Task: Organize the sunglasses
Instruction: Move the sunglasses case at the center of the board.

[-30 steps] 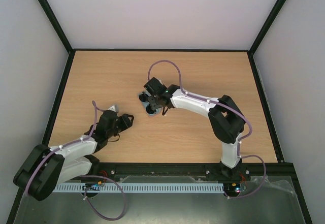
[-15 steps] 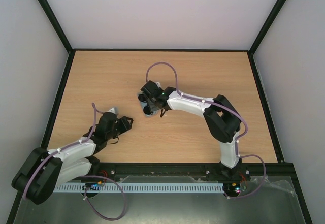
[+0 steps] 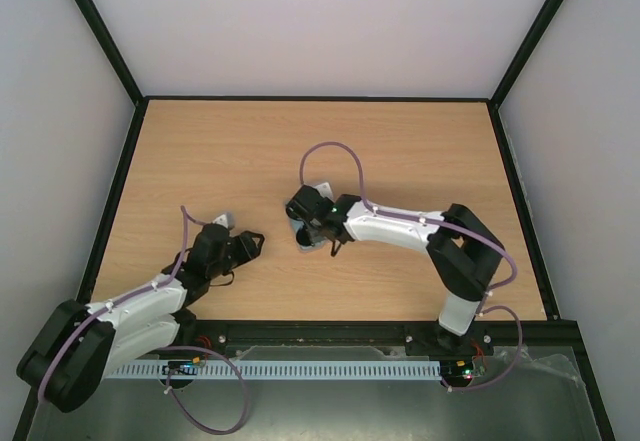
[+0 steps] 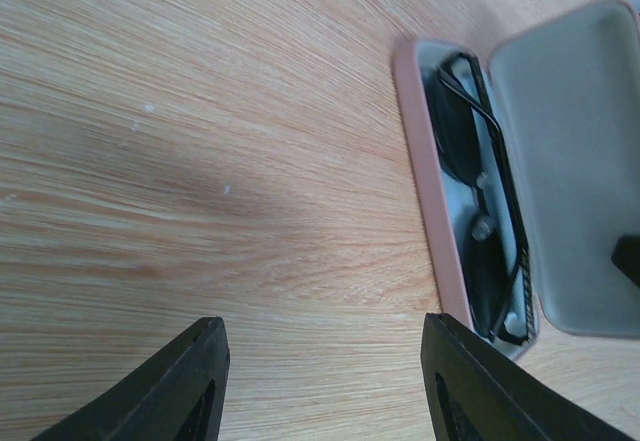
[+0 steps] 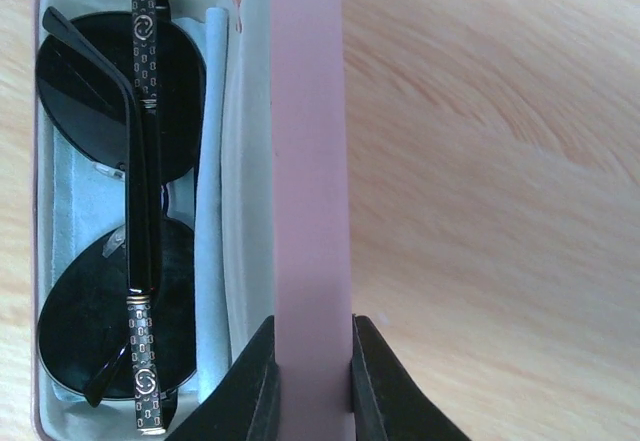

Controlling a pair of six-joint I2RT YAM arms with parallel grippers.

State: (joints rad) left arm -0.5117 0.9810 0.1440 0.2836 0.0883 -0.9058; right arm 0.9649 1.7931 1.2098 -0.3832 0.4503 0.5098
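The sunglasses (image 5: 110, 221) lie folded inside the open pink case, on a light blue cloth (image 5: 212, 261), lenses dark, temple arms across the top. My right gripper (image 5: 310, 346) is shut on the raised pink lid (image 5: 308, 161), one finger on each side. In the top view the right gripper (image 3: 305, 231) sits over the case at mid-table and hides most of it. My left gripper (image 4: 325, 371) is open and empty, low over the wood, a little left of the case rim (image 4: 425, 191); the sunglasses (image 4: 480, 221) and lid (image 4: 575, 161) show there too.
The wooden table (image 3: 200, 151) has a black frame along its edges and grey walls around it. My left gripper (image 3: 250, 243) lies at the near left, a short gap from the right gripper. A purple cable loops above the right wrist (image 3: 335, 151).
My right gripper, with the case lid in it, has shifted a little toward the near edge and to the right. The left gripper has hardly moved.
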